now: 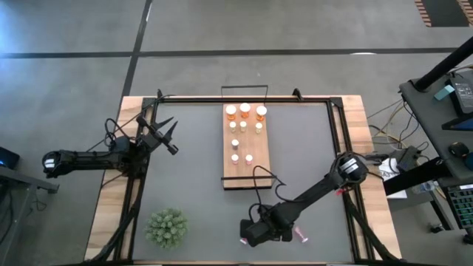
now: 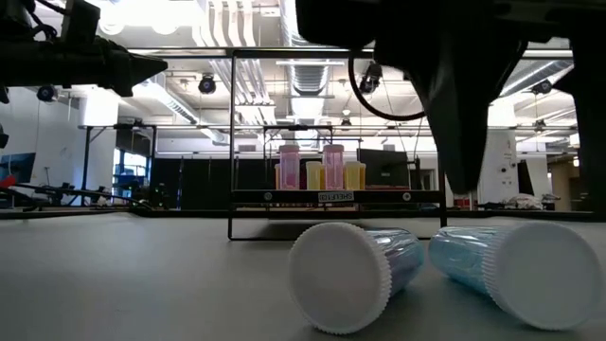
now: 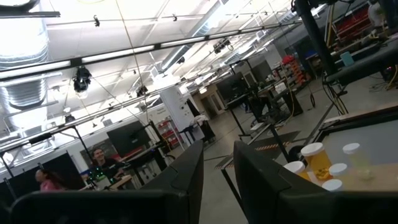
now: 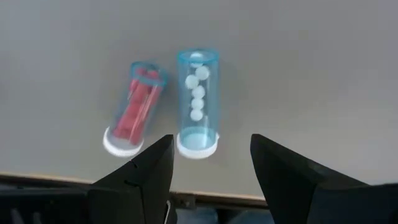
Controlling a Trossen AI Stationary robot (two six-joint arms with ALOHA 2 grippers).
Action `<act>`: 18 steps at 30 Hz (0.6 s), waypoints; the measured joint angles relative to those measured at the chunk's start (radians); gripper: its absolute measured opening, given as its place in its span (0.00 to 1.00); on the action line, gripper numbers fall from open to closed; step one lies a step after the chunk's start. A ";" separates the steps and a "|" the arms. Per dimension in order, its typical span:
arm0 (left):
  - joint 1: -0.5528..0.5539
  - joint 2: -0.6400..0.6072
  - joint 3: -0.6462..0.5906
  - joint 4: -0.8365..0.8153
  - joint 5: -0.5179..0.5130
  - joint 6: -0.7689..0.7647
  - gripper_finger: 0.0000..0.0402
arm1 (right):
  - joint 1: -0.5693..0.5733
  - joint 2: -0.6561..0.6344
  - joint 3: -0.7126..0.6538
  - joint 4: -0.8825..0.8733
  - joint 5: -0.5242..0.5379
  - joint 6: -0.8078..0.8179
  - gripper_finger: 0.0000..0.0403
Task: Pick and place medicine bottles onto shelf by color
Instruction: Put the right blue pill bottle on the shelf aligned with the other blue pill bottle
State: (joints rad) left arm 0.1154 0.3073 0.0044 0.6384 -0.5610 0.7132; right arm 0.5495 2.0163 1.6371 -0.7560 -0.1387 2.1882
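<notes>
Light-wood shelf [image 1: 247, 170] lies mid-bench, nine white-capped medicine bottles [image 1: 244, 112] upright on it, orange ones at far end. Two more lie on their sides near the front edge: both teal, one with red pills [image 4: 134, 109], side by side.

- A large open industrial lab or robotics workshop, not a home.
- High exposed ceiling with silver ducts [image 3: 22, 43], pipes and hanging lamps [image 3: 81, 79] above the grey surface [image 1: 192, 185].
- Beyond that surface, rows of workbenches carry dark monitors [image 3: 127, 138], with people [image 3: 99, 163] seated among them.
- Around that surface, bare concrete floor [image 1: 74, 74] marked with dark tape lines [image 1: 222, 53].
- Beside it, another bench [image 1: 443, 111] with cables and gear.
</notes>
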 joint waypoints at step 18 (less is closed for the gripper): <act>0.000 0.000 0.000 0.000 0.000 0.000 0.18 | -0.015 0.095 0.037 0.031 -0.079 0.000 0.50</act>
State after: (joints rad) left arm 0.1154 0.3073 0.0043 0.6388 -0.5611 0.7132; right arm 0.5349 2.1109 1.6741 -0.7253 -0.2175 2.1880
